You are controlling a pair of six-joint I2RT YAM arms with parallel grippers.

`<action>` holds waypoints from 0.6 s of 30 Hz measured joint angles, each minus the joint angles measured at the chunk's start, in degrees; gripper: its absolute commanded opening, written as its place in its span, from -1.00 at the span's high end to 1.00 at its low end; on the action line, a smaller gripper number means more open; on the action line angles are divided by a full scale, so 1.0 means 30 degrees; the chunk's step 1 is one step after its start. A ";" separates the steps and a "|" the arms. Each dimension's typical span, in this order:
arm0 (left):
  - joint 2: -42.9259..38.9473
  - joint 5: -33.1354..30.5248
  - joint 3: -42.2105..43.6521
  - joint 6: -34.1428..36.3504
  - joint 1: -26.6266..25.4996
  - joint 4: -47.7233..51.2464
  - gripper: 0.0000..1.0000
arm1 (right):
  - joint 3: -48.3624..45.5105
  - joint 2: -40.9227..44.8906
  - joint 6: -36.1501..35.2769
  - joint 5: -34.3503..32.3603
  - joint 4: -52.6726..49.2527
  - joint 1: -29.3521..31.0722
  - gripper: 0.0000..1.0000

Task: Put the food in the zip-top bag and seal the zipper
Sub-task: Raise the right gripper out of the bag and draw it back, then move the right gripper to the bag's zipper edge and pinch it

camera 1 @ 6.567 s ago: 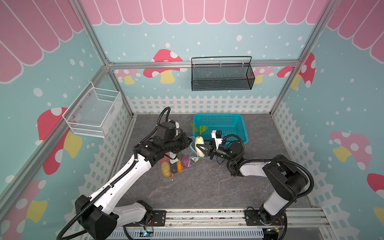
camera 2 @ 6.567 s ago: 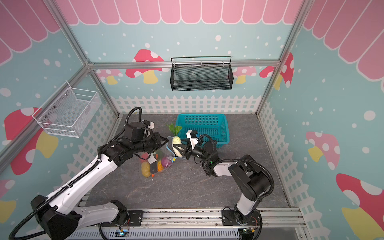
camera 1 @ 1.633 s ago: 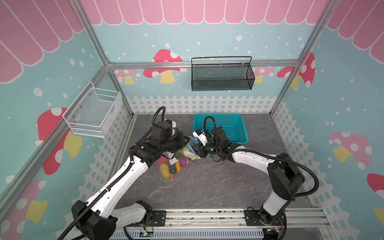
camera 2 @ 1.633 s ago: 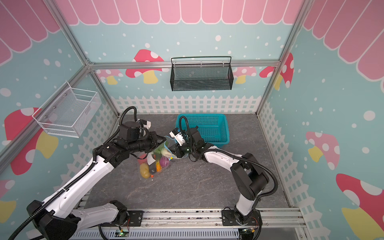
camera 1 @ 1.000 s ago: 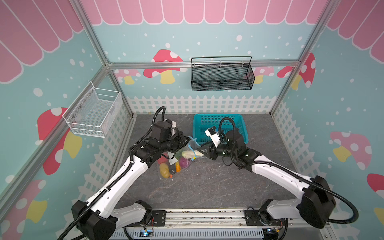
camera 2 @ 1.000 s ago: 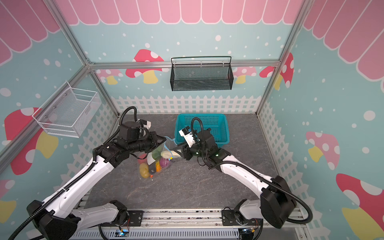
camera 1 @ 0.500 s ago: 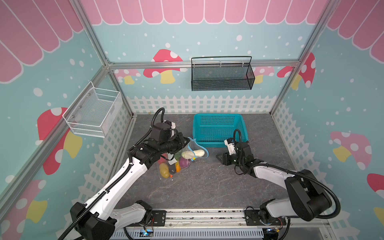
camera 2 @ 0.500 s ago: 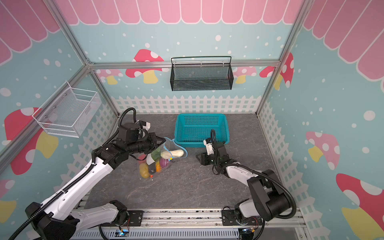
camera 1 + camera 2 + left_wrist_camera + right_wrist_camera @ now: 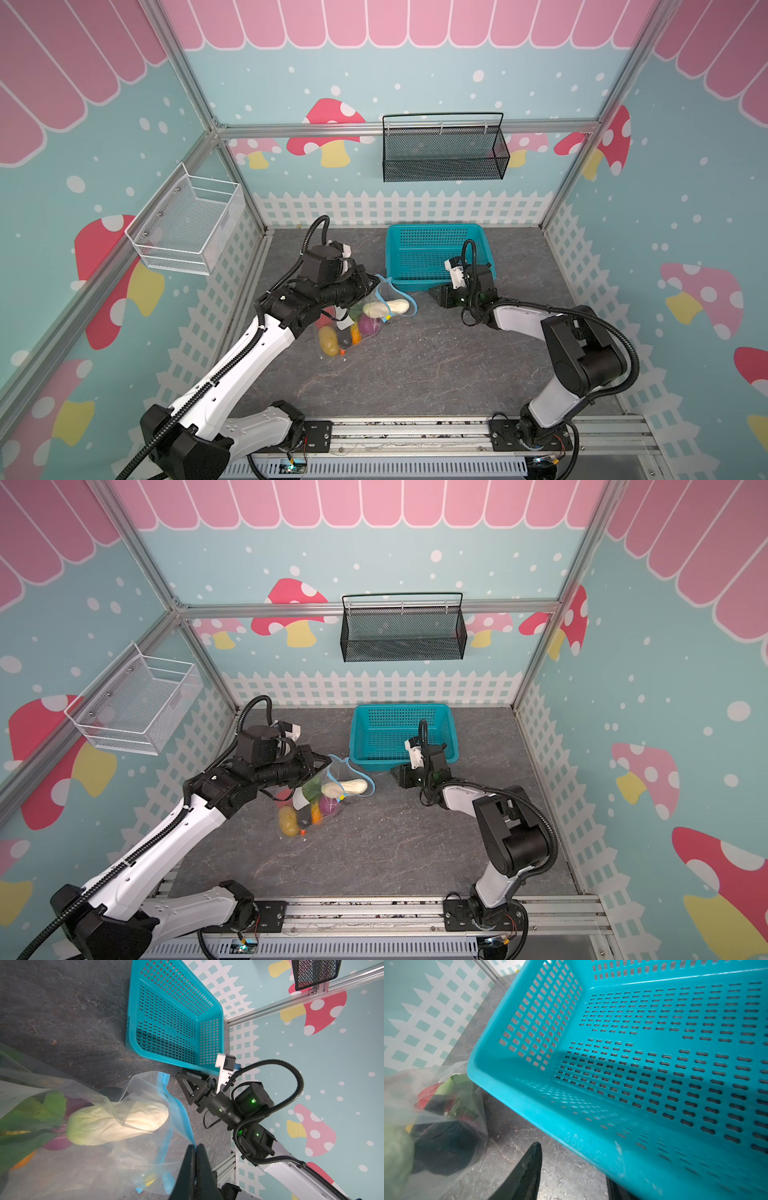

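The clear zip-top bag [image 9: 353, 328] lies on the grey floor left of centre in both top views. It holds food: a white radish [image 9: 386, 308] at the mouth, a purple onion [image 9: 368, 323], a yellow potato [image 9: 328, 336] and green leaves [image 9: 31, 1113]. My left gripper [image 9: 196, 1146] is shut on the light-blue zipper [image 9: 178, 1109] strip and holds the mouth up. A yellow slider [image 9: 150, 1182] shows through the plastic. My right gripper [image 9: 436, 296] stands open and empty, low over the floor, to the right of the bag and in front of the basket.
A teal lattice basket [image 9: 436, 232] stands empty at the back centre, its front wall [image 9: 529, 1105] close beside the right gripper's fingers [image 9: 529, 1167]. A black mesh rack [image 9: 442, 162] hangs on the back wall and a white wire basket [image 9: 187, 224] on the left wall.
My right gripper has pulled back from the bag's mouth to the right and down to the basket's front, leaving the radish in the bag. The left gripper keeps its hold.
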State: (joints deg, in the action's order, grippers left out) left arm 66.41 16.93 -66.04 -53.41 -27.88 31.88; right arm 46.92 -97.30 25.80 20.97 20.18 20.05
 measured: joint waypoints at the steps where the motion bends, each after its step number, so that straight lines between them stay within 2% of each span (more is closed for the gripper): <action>1: 0.0000 0.0000 0.0000 0.0000 0.0000 0.0000 1.00 | 0.0255 -0.0284 -0.0058 0.0000 -0.0007 -0.0095 -0.02; 13: -0.0066 -0.0066 0.0015 0.0007 0.0000 0.0007 1.00 | 0.4313 -0.2958 0.0160 0.0597 0.0000 -0.0459 -0.04; 18: -0.0437 -0.0182 0.0080 0.0022 0.0007 0.0248 1.00 | 0.5399 -0.2659 0.1443 0.1967 -0.2229 -0.0459 -0.07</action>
State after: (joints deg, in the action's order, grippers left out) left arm 65.10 16.38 -65.80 -53.34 -27.86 32.62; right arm 63.11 -105.27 30.13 26.87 13.50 18.68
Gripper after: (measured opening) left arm 0.047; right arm 0.528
